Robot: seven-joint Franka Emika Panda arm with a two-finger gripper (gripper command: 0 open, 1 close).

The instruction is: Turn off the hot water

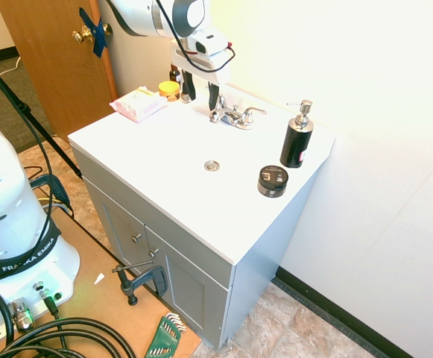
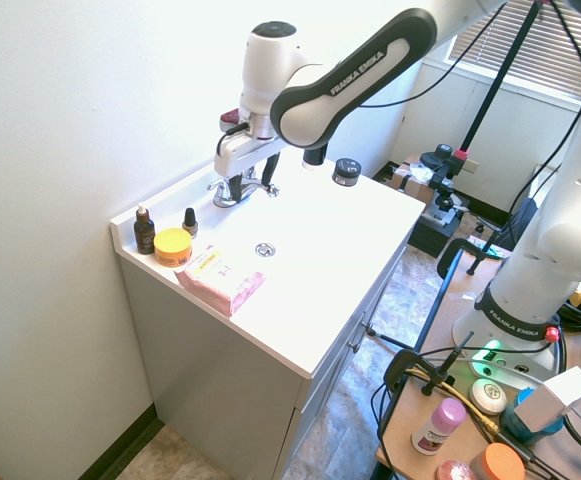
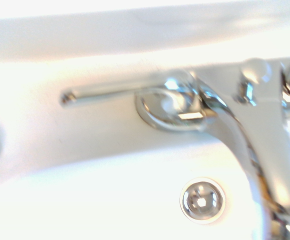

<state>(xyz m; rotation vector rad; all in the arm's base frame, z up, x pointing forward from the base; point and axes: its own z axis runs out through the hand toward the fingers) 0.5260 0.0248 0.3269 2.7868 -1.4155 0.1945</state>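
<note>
Black jar point(image 1: 273, 181) near dark pump bottle point(image 1: 297, 136)

The white arm reaches over, its end effector point(image 1: 201, 92) pointing down with fingers apart.

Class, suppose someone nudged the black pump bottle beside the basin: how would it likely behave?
The black pump bottle would probably tip rather than slide if pushed high, being tall and narrow. Its upright sides look stiff, so it likely wouldn't squash.
</note>
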